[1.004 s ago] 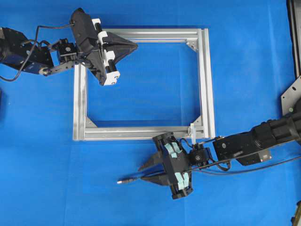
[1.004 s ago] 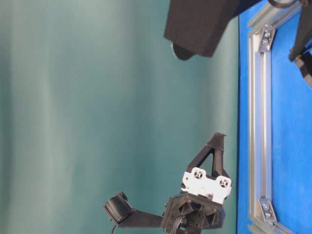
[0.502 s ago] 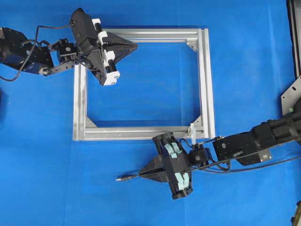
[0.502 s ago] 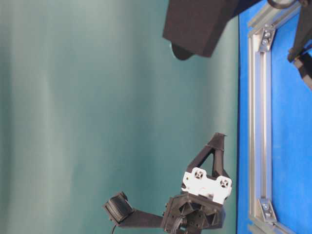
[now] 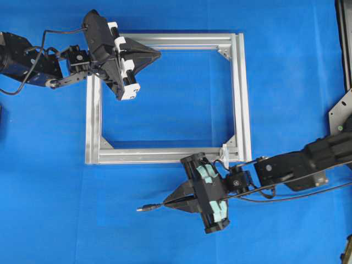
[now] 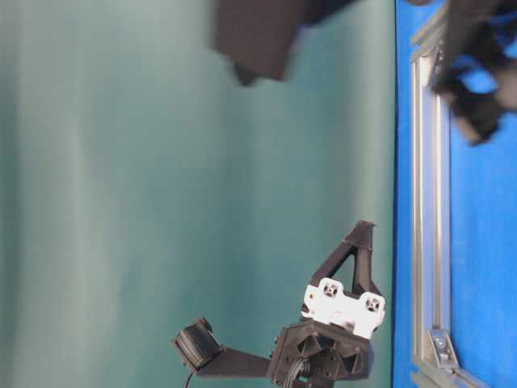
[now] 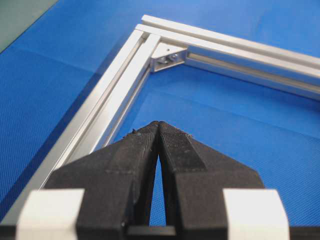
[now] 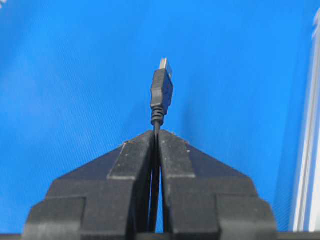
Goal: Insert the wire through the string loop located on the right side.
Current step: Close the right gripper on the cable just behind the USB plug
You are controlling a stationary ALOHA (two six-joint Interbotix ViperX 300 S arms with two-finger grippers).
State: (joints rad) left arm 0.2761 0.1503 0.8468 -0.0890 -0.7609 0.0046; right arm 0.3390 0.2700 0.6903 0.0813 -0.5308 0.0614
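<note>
The right tool (image 5: 166, 203) pinches the wire (image 8: 161, 90) just behind its silvery plug, at 6 o'clock of the aluminium frame (image 5: 241, 93). The white string loop (image 5: 225, 152) sits at the frame's 5 o'clock corner. The left tool (image 7: 159, 125) is pressed together, empty.

Overhead view: straight down on the worktop (image 5: 55, 192). Table-level view: sideways-rotated, low. Wrist views: close along jaws (aluminium frame (image 5: 242, 99) shared by all).
</note>
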